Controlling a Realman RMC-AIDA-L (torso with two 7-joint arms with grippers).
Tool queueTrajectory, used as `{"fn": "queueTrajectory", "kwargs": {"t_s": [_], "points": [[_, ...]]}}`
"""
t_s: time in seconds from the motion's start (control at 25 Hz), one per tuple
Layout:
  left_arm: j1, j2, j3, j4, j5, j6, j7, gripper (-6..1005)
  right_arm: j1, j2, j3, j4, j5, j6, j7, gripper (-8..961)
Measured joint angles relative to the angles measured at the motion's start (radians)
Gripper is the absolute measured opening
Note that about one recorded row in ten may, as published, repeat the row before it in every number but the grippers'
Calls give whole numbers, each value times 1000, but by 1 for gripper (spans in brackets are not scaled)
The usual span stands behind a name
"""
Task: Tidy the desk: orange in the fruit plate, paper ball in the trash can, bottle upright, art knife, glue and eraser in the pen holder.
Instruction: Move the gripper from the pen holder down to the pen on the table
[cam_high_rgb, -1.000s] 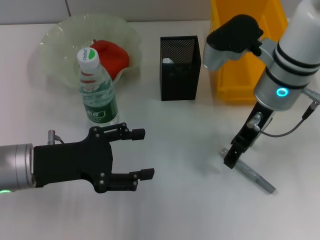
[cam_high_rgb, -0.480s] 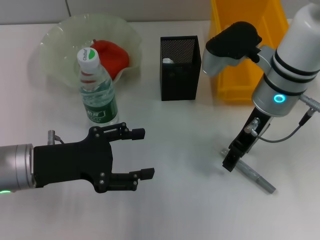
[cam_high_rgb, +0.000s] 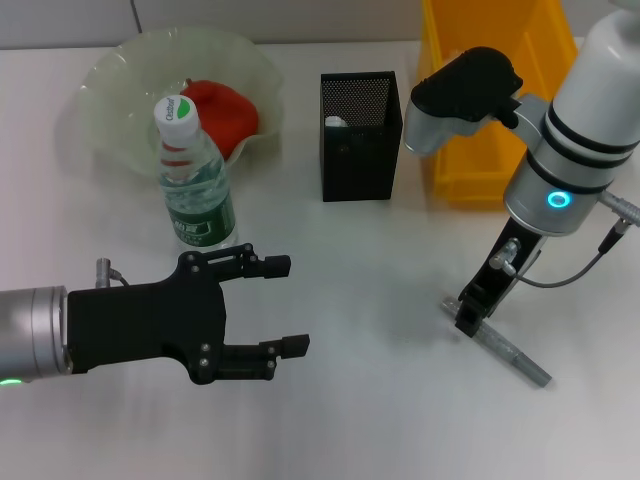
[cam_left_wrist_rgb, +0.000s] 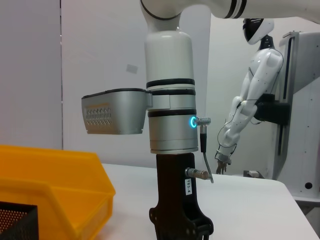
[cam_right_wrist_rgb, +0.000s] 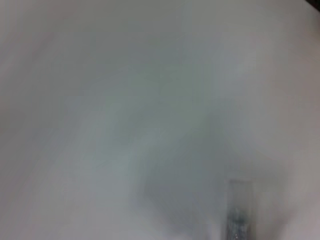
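The grey art knife (cam_high_rgb: 505, 350) lies flat on the white table at the right. My right gripper (cam_high_rgb: 468, 318) points down onto the knife's far-left end and touches it. In the right wrist view only a blurred grey piece of the knife (cam_right_wrist_rgb: 239, 212) shows. My left gripper (cam_high_rgb: 292, 305) hovers open and empty at the front left. The bottle (cam_high_rgb: 195, 180) stands upright just behind it. The red-orange fruit (cam_high_rgb: 225, 110) rests in the translucent fruit plate (cam_high_rgb: 120, 70). The black mesh pen holder (cam_high_rgb: 360, 140) has a small white thing inside. Paper ball, glue and eraser are out of view.
A yellow bin (cam_high_rgb: 480, 150) stands at the back right, beside the pen holder and behind my right arm. The left wrist view shows that bin (cam_left_wrist_rgb: 50, 185), my right arm's gripper base (cam_left_wrist_rgb: 180, 220) and another robot far behind.
My right gripper has shifted slightly right and settled onto the knife's end. The left arm has not moved.
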Motion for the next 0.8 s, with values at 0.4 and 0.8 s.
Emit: {"fn": "queueTrajectory", "kwargs": {"t_s": [0.4, 0.8], "points": [[-2, 0, -2, -1, 0, 0, 1, 810, 3, 0, -7, 1, 0, -1, -2, 317], [-2, 0, -4, 0, 0, -4, 2, 810, 6, 0, -65, 13, 35, 2, -4, 267]]}}
